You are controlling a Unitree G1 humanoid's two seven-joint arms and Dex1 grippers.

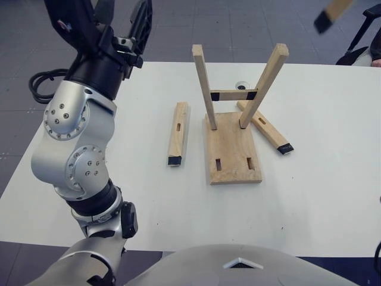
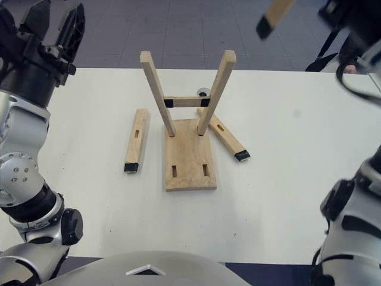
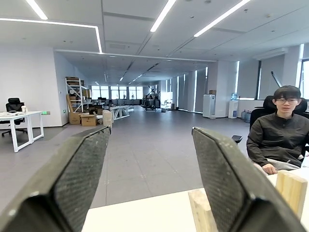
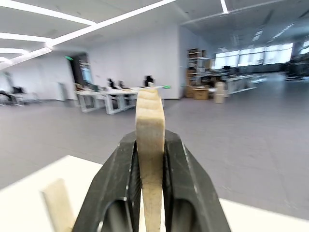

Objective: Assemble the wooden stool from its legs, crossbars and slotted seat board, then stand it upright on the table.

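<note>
Seat board (image 1: 233, 149) lies flat mid-table, its near pair of slots bare. Two legs (image 1: 203, 86) stand in its far slots, splayed slightly and joined by a crossbar (image 1: 233, 95). One loose leg (image 1: 178, 132) lies just left of the board, apart from it. Another loose leg (image 1: 268, 131) lies angled behind the right corner.

Table (image 1: 333, 179) has wide bare room to the right and along the front edge.

Right gripper (image 4: 150, 162) is raised beyond the far right edge, well apart from the board, clamped on a fourth leg (image 4: 149, 111). Left gripper (image 1: 123, 18) is raised over the far left edge, fingers (image 3: 72, 179) spread, holding nothing.
</note>
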